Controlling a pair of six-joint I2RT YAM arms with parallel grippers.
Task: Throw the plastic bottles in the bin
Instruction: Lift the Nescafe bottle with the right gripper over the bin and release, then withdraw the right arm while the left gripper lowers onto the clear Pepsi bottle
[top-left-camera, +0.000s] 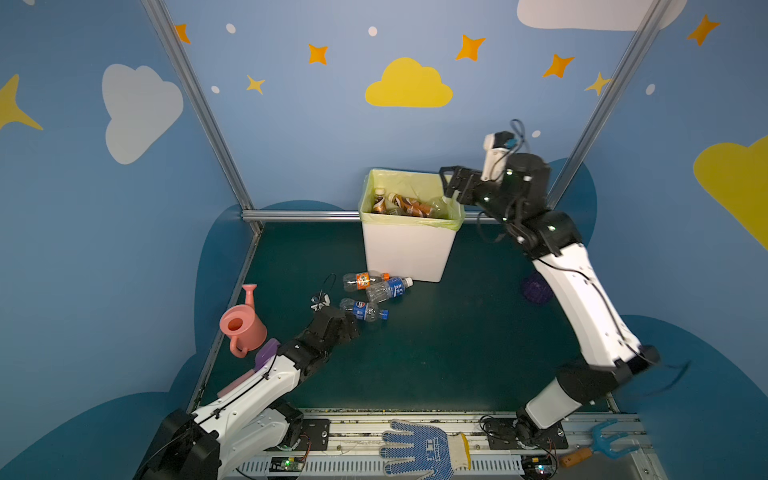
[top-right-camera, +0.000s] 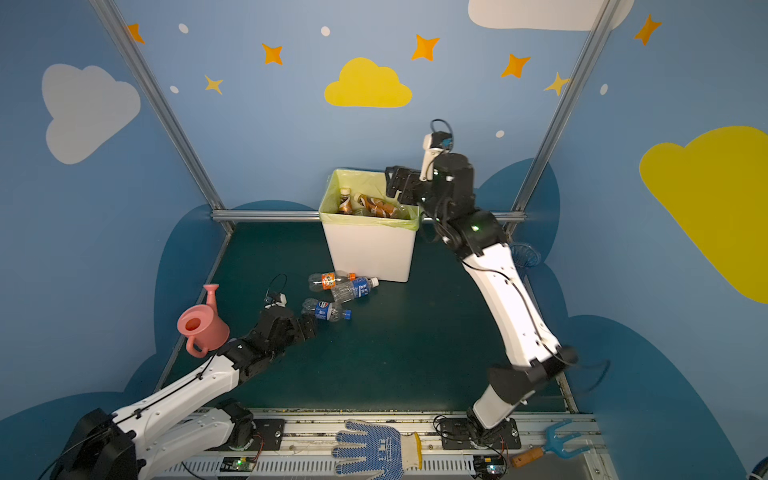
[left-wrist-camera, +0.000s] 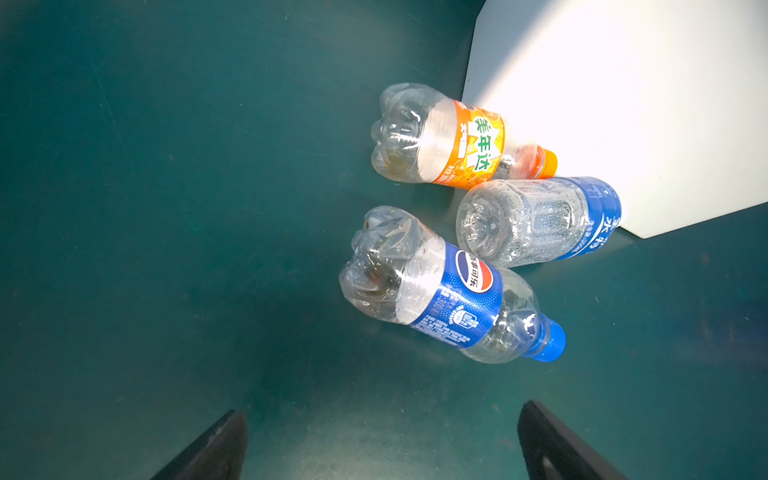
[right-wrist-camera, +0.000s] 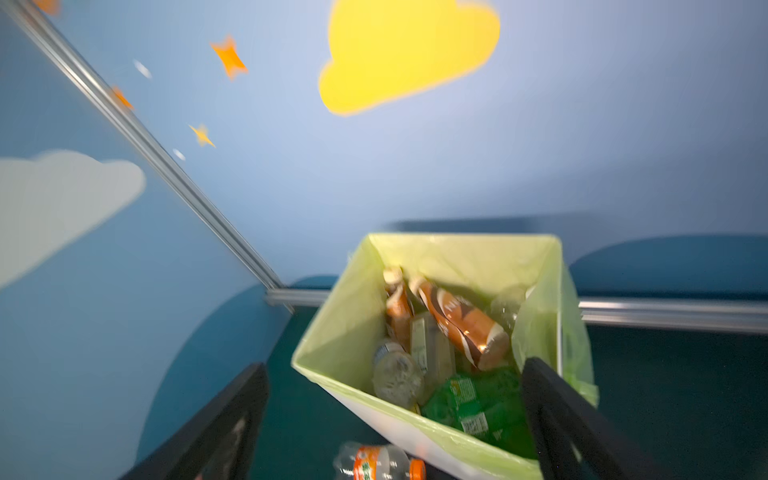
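Three plastic bottles lie on the green floor in front of the bin (top-left-camera: 405, 249) (top-right-camera: 370, 253): an orange-label one (top-left-camera: 363, 281) (left-wrist-camera: 453, 139), a blue-label water one (top-left-camera: 388, 289) (left-wrist-camera: 536, 220) and a blue-capped cola one (top-left-camera: 365, 310) (left-wrist-camera: 449, 286). My left gripper (top-left-camera: 351, 328) (left-wrist-camera: 383, 409) hovers low just short of the cola bottle's base, open and empty. My right gripper (top-left-camera: 449, 183) (right-wrist-camera: 395, 365) hangs over the bin's right rim (right-wrist-camera: 332, 332), open, nothing between its fingers. Inside the bin lie several bottles, brown ones (top-left-camera: 405, 203) and a green one (right-wrist-camera: 473, 403).
A pink watering can (top-left-camera: 241, 324) stands at the left edge beside my left arm. A purple vase (top-left-camera: 536, 289) sits behind my right arm. A dotted blue glove (top-left-camera: 419, 451) and a blue hand fork (top-left-camera: 602, 444) lie on the front rail. An aluminium frame bar (top-left-camera: 299, 215) bounds the back.
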